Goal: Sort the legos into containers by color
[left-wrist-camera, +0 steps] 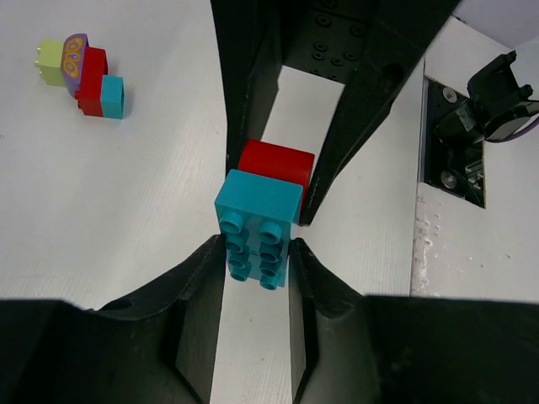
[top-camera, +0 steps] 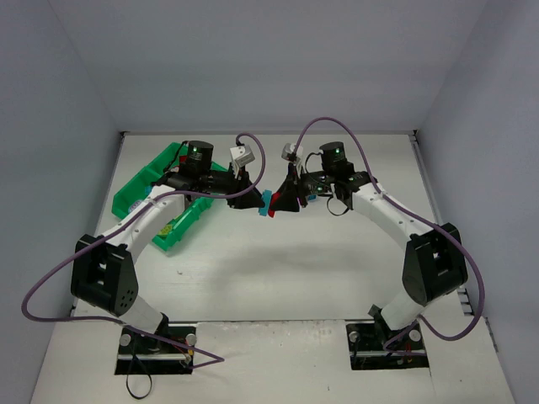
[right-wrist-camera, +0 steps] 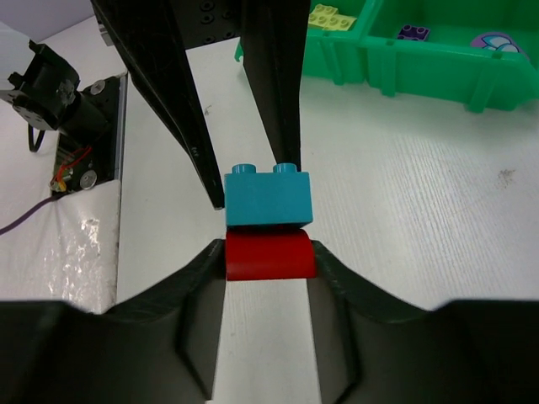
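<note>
Two legos (top-camera: 268, 204) pressed together are held in the air just right of the green tray (top-camera: 152, 168), and you are pinching the cyan brick (left-wrist-camera: 257, 223) in your narrowly closed left gripper (left-wrist-camera: 257, 257) while gripping the red brick (right-wrist-camera: 269, 257) in your narrowly closed right gripper (right-wrist-camera: 269, 252).

You look down on a white table (top-camera: 278, 269), its top faintly grained, boxed in on three sides, a plain pale lilac-grey back wall (top-camera: 269, 59), a matching left wall (top-camera: 42, 151) and right wall (top-camera: 497, 126), light soft and even, shadows faint on the tabletop.
</note>
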Controlling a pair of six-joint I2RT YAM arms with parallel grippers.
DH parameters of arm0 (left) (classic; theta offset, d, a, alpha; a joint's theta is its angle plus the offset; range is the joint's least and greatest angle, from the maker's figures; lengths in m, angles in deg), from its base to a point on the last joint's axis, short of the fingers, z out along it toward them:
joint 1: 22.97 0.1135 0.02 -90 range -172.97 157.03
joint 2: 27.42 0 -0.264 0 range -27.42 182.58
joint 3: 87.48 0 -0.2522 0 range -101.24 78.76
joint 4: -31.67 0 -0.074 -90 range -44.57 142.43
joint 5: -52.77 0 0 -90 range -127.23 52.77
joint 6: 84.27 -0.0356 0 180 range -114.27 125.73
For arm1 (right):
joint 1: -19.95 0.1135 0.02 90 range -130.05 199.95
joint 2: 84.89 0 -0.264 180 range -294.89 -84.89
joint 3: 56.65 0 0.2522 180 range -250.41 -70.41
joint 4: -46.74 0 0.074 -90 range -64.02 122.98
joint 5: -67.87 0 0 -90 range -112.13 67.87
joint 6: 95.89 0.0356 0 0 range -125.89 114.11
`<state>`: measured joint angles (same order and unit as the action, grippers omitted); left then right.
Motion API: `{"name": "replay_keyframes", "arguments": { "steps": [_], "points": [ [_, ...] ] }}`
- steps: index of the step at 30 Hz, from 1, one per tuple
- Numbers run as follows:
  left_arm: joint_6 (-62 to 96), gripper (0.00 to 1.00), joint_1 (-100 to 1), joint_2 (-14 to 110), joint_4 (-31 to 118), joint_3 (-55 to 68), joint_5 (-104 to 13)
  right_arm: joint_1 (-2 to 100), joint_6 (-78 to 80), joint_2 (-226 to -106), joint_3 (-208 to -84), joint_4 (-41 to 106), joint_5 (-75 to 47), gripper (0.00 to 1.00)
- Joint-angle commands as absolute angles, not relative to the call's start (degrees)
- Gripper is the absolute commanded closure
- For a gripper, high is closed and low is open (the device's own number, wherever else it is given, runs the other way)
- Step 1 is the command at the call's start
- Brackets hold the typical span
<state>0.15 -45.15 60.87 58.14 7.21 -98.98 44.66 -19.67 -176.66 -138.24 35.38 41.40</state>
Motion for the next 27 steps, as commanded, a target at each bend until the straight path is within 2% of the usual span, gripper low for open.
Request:
{"name": "replay_keyframes", "arguments": {
  "steps": [1, 2, 3, 5, 9, 11, 12, 16, 27],
  "points": [
    [-1.4, 0.96, -45.5, 58.1, 55.3, 5.8, -101.5, 44.3, -20.0, -176.1, -140.7, 37.5, 44.1, 0.74],
    [-1.4, 0.96, -45.5, 58.1, 55.3, 5.8, -101.5, 44.3, -20.1, -176.1, -140.7, 37.5, 44.1, 0.78],
    [-1.4, 0.96, -45.5, 58.1, 55.4, 5.8, -101.5, 44.3, -20.1, -176.1, -140.7, 37.4, 44.1, 0.88],
    [-1.4, 0.96, -45.5, 58.0, 55.5, 6.0, -101.7, 44.3, -20.2, -176.1, -140.7, 37.4, 44.1, 0.99],
    [-2.2, 0.85, -45.6, 58.1, 56.2, 6.3, -102.3, 44.3, -20.2, -176.4, -140.7, 37.4, 44.6, 1.00],
    [-2.6, 0.63, -45.5, 58.0, 56.7, 6.3, -102.6, 44.3, -20.3, -176.5, -140.7, 37.4, 45.1, 1.00],
    [-2.8, 0.57, -45.5, 58.2, 56.9, 6.3, -103.0, 44.3, -20.5, -176.5, -140.6, 37.4, 45.5, 1.00],
    [-5.0, 0.47, -45.5, 58.6, 59.0, 5.6, -105.1, 44.3, -20.8, -176.3, -140.5, 37.4, 46.8, 1.00],
    [-7.5, 0.46, -45.6, 59.9, 61.6, 3.7, -108.1, 44.5, -21.4, -175.9, -140.1, 37.4, 50.7, 1.00]
  ]
}}
